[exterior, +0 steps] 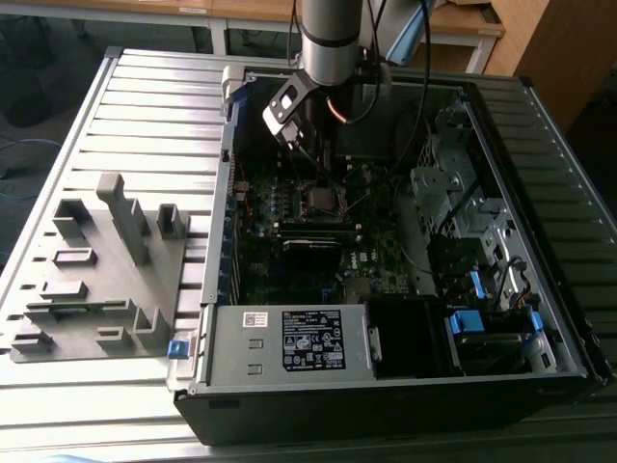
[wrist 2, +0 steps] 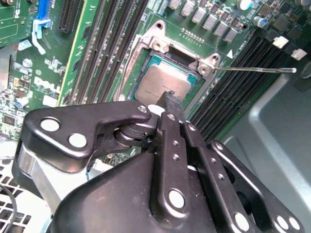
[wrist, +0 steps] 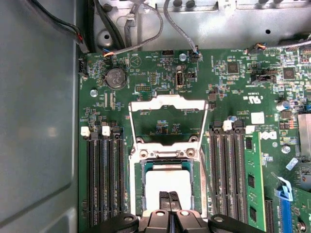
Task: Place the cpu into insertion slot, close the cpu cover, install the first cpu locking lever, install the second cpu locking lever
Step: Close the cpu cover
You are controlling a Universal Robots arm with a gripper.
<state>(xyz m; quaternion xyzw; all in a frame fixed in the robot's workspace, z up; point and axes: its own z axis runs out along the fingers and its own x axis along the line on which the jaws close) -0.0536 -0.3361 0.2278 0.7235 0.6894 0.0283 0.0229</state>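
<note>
The cpu point(wrist: 167, 180) lies flat in the insertion slot point(wrist: 139, 191) on the green board, its grey-silver top showing in both wrist views point(wrist 2: 160, 82). The cpu cover point(wrist: 167, 103) is swung open and lies back beyond the slot. My gripper point(wrist: 169, 196) is shut, fingertips pressed together with nothing between them, right over the cpu's near edge point(wrist 2: 170, 99); whether they touch it is unclear. A thin locking lever point(wrist 2: 257, 70) sticks out sideways, unlatched. In the exterior view, my gripper point(exterior: 307, 159) hangs inside the open computer case above the slot point(exterior: 321, 200).
Long black memory slots point(wrist: 104, 179) flank the socket on both sides. The case point(exterior: 405, 386) holds a power supply point(exterior: 289, 342) at the front and a drive cage point(exterior: 453, 203) at the exterior view's right. A grey fixture tray point(exterior: 106, 260) lies on the table beside the case.
</note>
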